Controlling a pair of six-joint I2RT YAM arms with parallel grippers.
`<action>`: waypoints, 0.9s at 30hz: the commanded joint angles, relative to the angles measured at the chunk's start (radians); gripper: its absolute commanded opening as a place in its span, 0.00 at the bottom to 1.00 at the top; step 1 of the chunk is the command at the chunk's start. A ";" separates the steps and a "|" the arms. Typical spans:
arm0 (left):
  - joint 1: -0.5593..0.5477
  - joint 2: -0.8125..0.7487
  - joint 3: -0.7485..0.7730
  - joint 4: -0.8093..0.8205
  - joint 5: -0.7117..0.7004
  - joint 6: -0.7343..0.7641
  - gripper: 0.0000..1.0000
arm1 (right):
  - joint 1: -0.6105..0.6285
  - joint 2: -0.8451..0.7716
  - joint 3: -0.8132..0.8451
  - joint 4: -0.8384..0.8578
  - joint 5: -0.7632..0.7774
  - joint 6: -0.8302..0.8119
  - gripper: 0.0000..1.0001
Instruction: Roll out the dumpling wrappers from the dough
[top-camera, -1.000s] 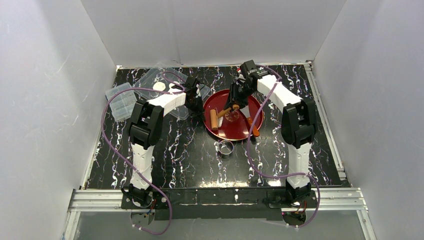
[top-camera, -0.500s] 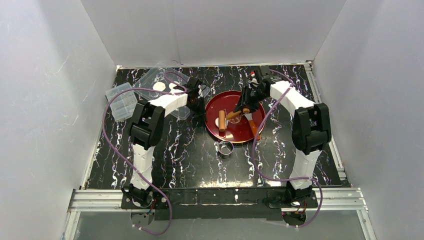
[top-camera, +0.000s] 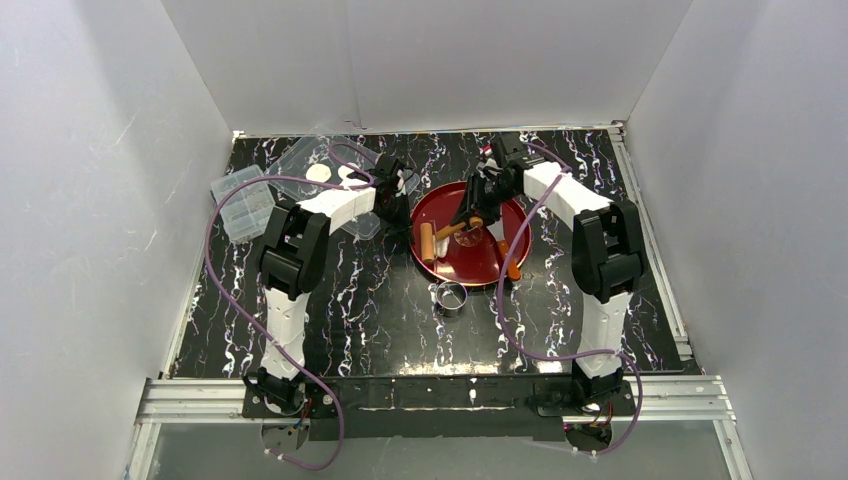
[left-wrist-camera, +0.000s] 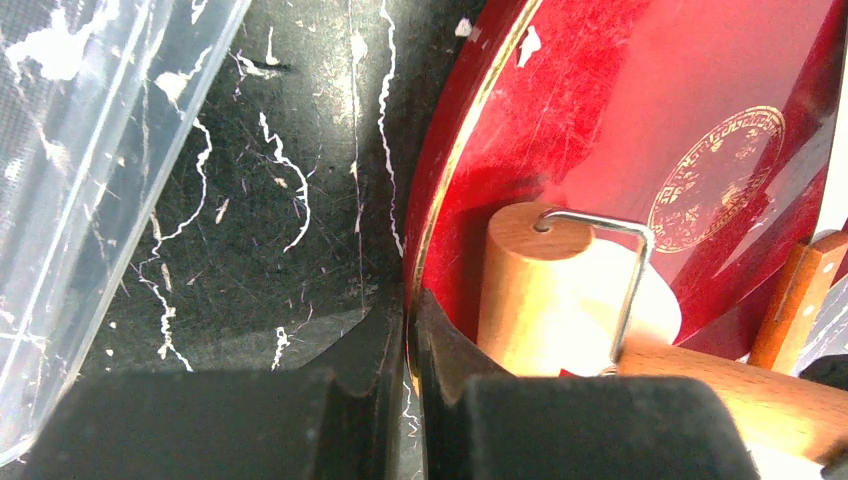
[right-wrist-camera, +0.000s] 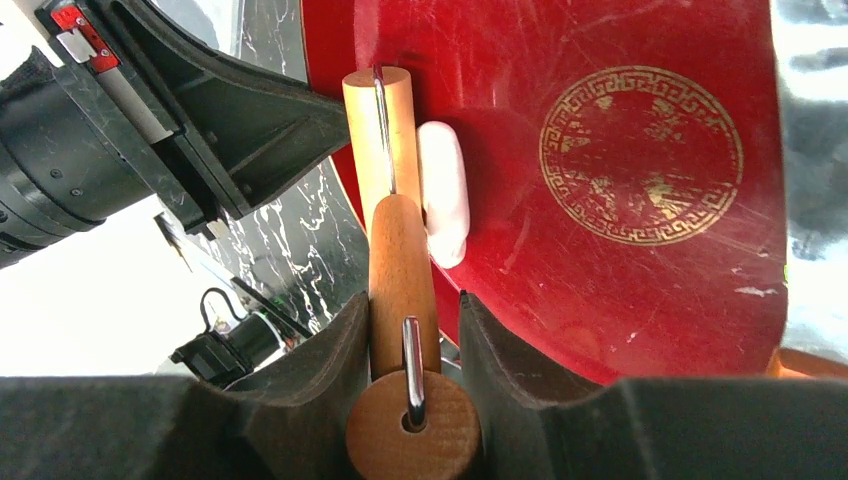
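Dough (right-wrist-camera: 443, 195), a white oval lump, lies on the red plate (right-wrist-camera: 620, 300), touching the wooden roller (right-wrist-camera: 385, 130) along its side. We pinch the plate's rim with our left gripper (left-wrist-camera: 408, 310), jaws closed on it; our right gripper (right-wrist-camera: 410, 303) clasps the roller's handle.

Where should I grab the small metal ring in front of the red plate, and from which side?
Probably by its thin wall, from straight above. The metal ring stands open end up on the table, beside the near edge of the red plate, so its wall can be pinched from inside and outside at the side away from the plate.
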 joint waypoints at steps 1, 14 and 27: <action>-0.016 -0.004 -0.045 -0.070 -0.047 0.049 0.00 | 0.009 0.057 -0.045 -0.117 0.252 -0.063 0.01; -0.020 -0.006 -0.041 -0.069 -0.057 0.046 0.00 | -0.141 -0.126 -0.275 -0.085 0.289 -0.117 0.01; -0.023 -0.011 -0.048 -0.069 -0.069 0.052 0.00 | -0.027 -0.009 -0.246 0.013 0.178 -0.008 0.01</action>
